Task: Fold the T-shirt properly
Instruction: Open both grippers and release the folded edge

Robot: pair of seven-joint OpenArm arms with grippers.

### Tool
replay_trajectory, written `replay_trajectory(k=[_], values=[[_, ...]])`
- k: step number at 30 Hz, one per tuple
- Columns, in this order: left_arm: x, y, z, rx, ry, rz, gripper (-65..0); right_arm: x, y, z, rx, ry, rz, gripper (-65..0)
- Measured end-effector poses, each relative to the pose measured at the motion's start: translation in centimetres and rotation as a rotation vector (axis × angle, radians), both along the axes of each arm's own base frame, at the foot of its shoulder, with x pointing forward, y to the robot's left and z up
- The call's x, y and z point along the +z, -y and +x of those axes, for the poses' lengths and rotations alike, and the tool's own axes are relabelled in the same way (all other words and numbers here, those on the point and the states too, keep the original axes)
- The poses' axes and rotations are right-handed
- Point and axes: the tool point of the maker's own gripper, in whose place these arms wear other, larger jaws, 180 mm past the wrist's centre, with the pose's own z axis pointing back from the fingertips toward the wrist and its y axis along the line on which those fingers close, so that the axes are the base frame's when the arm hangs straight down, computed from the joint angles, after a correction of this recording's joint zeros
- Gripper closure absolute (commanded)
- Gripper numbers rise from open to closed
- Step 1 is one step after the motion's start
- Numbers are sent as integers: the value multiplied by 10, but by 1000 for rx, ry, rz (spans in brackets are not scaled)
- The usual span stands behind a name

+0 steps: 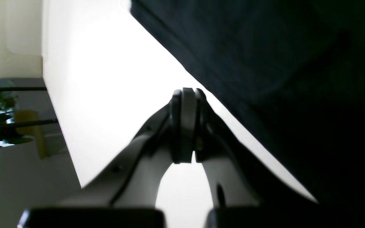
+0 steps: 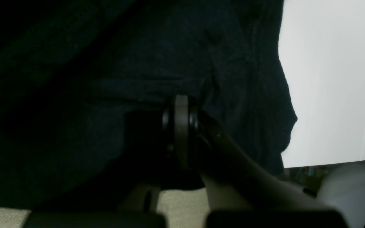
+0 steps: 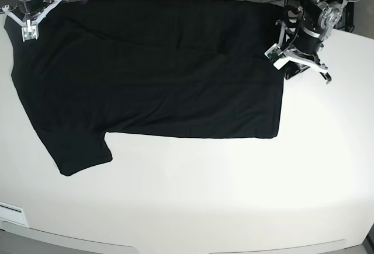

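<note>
At the far left corner of the white tabletop [image 3: 234, 195] in the base view, the right tool [image 3: 28, 25] hovers well above the upper corner of the T-shirt [image 3: 158, 73]; its own wrist view shows its fingertips [image 2: 181, 126] pressed together over dark cloth, though whether a fold is caught between them cannot be told. The T-shirt lies spread flat with its plain black side up, filling the far half of the tabletop, one short sleeve [image 3: 82, 152] pointing toward the near left. Its straight right edge runs down just beside the left tool [image 3: 298, 61], which hangs at the far right over bare tabletop, pressed together and empty, with the shirt's edge [image 1: 201, 79] just beside its fingertips [image 1: 187, 123].
</note>
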Motion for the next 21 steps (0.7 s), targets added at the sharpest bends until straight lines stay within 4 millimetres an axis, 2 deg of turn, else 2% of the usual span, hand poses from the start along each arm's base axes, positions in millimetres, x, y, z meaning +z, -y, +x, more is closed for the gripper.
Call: replay_trajectory(k=[3,5,6,9,13,17,21], values=[[1,10,4,-29,-16,-57,0,1,-2,-2,2,-9,3,0],[-6,25,-1,-84,-82,-123,0,1,-3,-2,4,-10,3,0],[-12,25,-2,-86,-114,-134,0,1,-3,-2,4,-10,4,0],[-30,15,0,-56,-182,-130,0,1,-3,-2,4,-10,4,0],[-32,5,11,-34,-177,-118,0,1,-3,-2,4,-12,4,0],[-43,3,8,-47,-230,-135,0,1,-4,-3,4,-15,7,0],[-45,-9,22,-26,-214,-130,0,1,-4,-3,4,-16,9,0]])
